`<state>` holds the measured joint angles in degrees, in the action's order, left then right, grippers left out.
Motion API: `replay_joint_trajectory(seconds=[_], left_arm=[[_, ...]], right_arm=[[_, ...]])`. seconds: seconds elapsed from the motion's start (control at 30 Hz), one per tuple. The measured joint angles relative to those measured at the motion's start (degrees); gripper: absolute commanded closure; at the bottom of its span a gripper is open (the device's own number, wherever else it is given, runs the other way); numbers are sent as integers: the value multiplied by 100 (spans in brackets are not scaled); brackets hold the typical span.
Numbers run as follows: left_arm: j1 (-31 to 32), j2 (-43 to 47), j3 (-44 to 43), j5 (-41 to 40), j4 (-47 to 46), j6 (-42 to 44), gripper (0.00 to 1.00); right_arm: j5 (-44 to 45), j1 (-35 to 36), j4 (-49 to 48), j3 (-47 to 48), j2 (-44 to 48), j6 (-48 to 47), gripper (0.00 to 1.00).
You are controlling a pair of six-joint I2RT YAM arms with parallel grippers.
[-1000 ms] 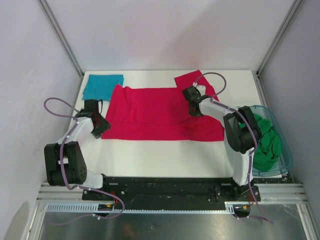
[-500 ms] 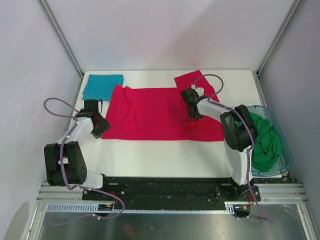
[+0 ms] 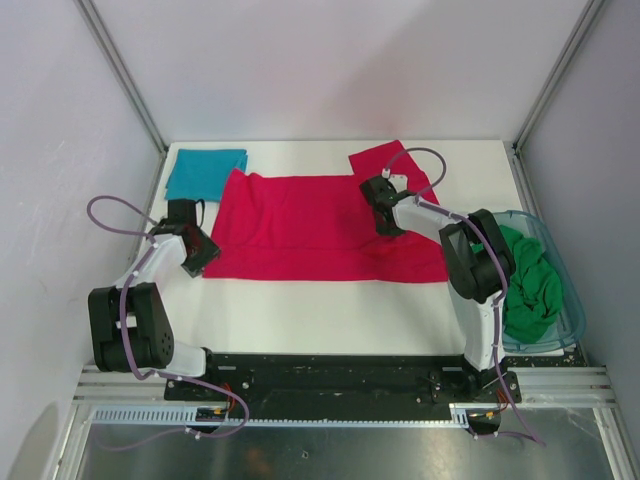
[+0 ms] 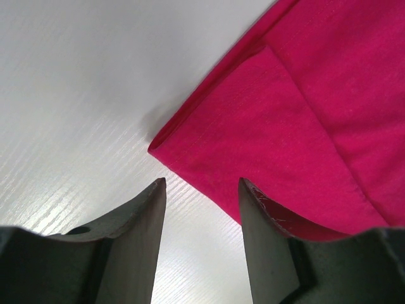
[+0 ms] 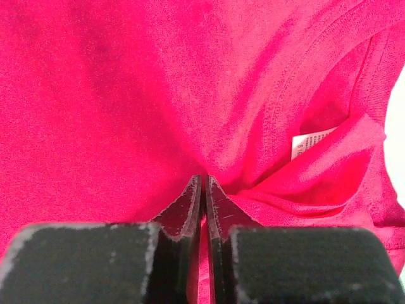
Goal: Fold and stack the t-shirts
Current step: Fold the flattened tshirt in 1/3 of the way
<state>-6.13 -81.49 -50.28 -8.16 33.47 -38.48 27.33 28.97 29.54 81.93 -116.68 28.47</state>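
Observation:
The crimson-red t-shirt [image 3: 310, 225] lies spread across the middle of the table, one sleeve sticking out at the back right. My right gripper [image 3: 385, 215] is shut on a pinch of the red t-shirt [image 5: 126, 95] near its collar and label. My left gripper [image 3: 200, 255] is open just off the shirt's near-left corner [image 4: 209, 158], over bare table. The teal-blue t-shirt [image 3: 205, 172] lies folded at the back left. The bright green t-shirt [image 3: 530, 280] is bunched in the tub on the right.
The see-through blue-green plastic tub [image 3: 570, 290] stands at the table's right edge beside the right arm's base. Grey walls and metal posts close in the back and sides. The white table [image 3: 320, 315] shows bare in front of the red shirt.
My right gripper has sunk slightly and closed on the red cloth. The left arm has not moved.

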Motion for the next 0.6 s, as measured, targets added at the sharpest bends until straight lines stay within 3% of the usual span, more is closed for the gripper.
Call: replay_joint_trajectory(seconds=[0.6], left_arm=[[-85, 0, 0, 0, 0, 52, 46]], right_arm=[[238, 404, -748, 90, 0, -356, 100]])
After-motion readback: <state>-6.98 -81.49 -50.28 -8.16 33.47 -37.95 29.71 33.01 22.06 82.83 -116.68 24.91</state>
